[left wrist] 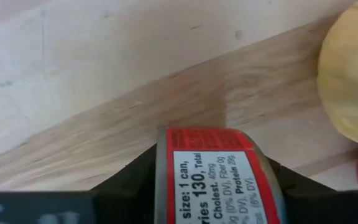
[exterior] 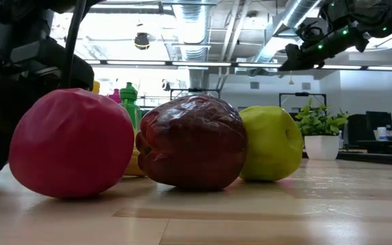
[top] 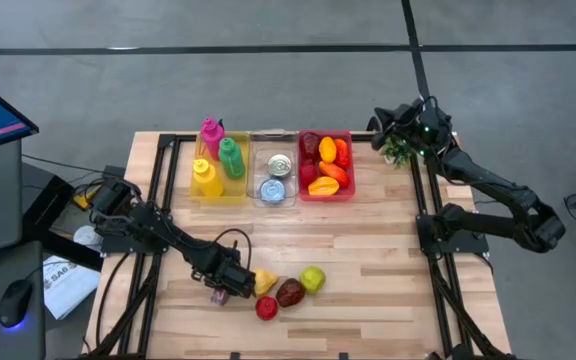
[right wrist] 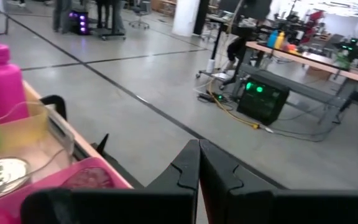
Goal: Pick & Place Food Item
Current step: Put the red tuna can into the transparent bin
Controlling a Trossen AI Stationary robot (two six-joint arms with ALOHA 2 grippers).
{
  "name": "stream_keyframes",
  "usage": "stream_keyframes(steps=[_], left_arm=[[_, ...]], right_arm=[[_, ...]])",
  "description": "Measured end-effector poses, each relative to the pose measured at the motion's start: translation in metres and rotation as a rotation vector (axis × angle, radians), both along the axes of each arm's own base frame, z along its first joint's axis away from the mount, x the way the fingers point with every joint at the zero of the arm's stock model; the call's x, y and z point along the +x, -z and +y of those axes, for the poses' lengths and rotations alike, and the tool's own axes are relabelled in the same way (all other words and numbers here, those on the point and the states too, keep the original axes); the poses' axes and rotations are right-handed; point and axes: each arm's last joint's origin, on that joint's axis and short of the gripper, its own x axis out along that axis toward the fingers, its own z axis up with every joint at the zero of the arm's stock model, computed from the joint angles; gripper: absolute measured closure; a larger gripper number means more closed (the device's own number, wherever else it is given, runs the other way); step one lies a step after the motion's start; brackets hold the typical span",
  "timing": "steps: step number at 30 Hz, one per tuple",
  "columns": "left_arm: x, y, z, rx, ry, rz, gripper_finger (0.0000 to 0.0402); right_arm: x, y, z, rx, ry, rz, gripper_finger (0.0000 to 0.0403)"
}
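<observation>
Two arms at the surface [top: 368,240]; only the left is working.

Left claw [top: 230,283] is low over the near edge, left of centre, part open with a can [left wrist: 213,177] between its fingers. Red label, nutrition panel facing the wrist camera. Fingers flank the can on both sides; whether they press it firmly I cannot tell. The can seems to be at or just above the wood.

Just right of the can, a loose cluster of fruit along the near edge: yellow fruit [top: 265,281] almost touching the claw, red fruit [top: 266,307] nearest the edge, dark red fruit [top: 290,292] beside it, green apple [top: 313,279] farthest right. In the low view the last three sit shoulder to shoulder.

Far edge, three bins side by side: yellow bin [top: 199,196] with bottles, clear bin [top: 256,160] with two cans already in it, red bin [top: 304,192] with fruit.

Right claw [right wrist: 199,163] is shut, empty, moving high past the far right corner near a small plant [top: 399,152].

Judgement: step in hand is securing the can, then carrying it to the clear bin. To do it well:
- close squarely across the can's round side; a skewed pinch will let it roll out
- lift straight up before travelling, so the yellow fruit is not knocked
- come in above the clear bin's rim and lower into the free space beside the two cans.
</observation>
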Motion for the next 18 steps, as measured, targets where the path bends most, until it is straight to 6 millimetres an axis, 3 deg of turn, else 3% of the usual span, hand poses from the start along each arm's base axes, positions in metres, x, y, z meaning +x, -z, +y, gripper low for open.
stream_keyframes(steps=[12, 18], left_arm=[[-0.001, -0.012, 0.004, -0.008, -0.007, -0.051, 0.0270], [-0.003, -0.020, 0.001, -0.129, 0.022, -0.024, 0.0296]], right_arm=[[-0.015, 0.000, -0.011, -0.003, 0.088, -0.004, 0.0400], [-0.020, 0.000, -0.014, -0.003, 0.111, -0.002, 0.0400]])
